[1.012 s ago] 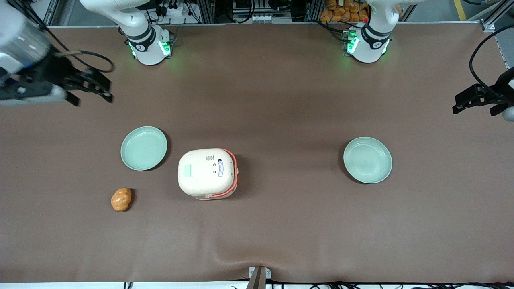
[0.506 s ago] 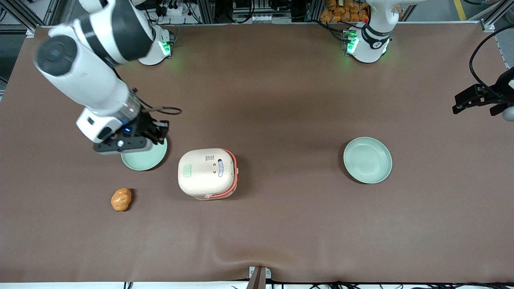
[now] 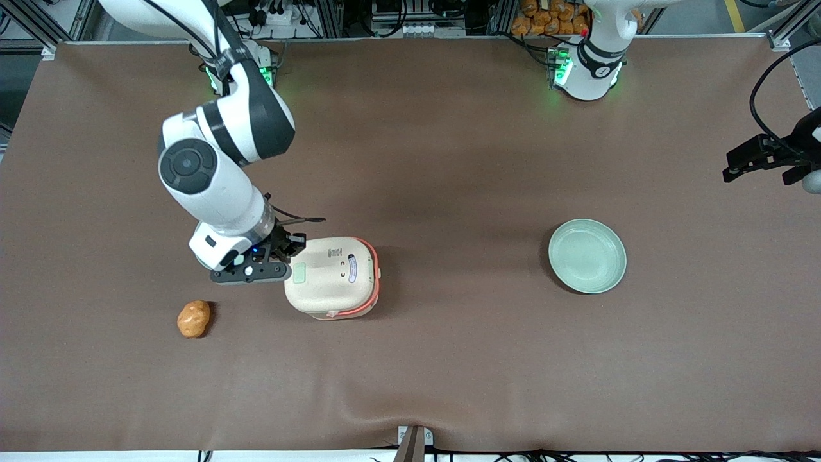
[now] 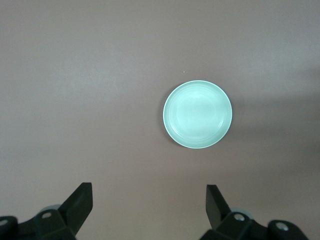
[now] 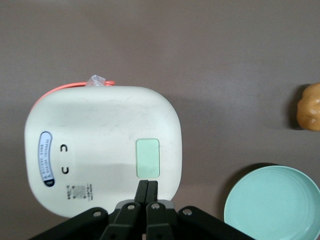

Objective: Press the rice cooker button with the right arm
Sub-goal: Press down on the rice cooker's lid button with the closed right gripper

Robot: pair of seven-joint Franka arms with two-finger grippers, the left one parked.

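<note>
A brown bench (image 3: 449,160) fills the scene, with racks and cables along its top edge. The rice cooker (image 3: 331,276) stands near the middle of it, lid closed, its orange-red band showing only as a thin line at the edge toward the parked arm's end. The button (image 5: 148,157) is a pale green pad on the cream lid, at the side toward the working arm's end.

The right arm (image 3: 218,173) reaches down from 11 o'clock, and its pincer (image 3: 290,247) hangs above the lid edge close to the button. In the wrist view the two fingers (image 5: 143,192) are pressed together, closed on nothing, with their tips just short of the button. The arm covers one green plate in the front view; the wrist view shows this plate (image 5: 272,205) only in part, cut by the frame.

An oval blue label (image 5: 45,158) on the lid has writing too small to read; beside it is a small printed square. An orange lumpy thing (image 3: 194,318) lies at 8 o'clock from the cooker. Another green plate (image 3: 587,255) lies toward the parked arm's end.
</note>
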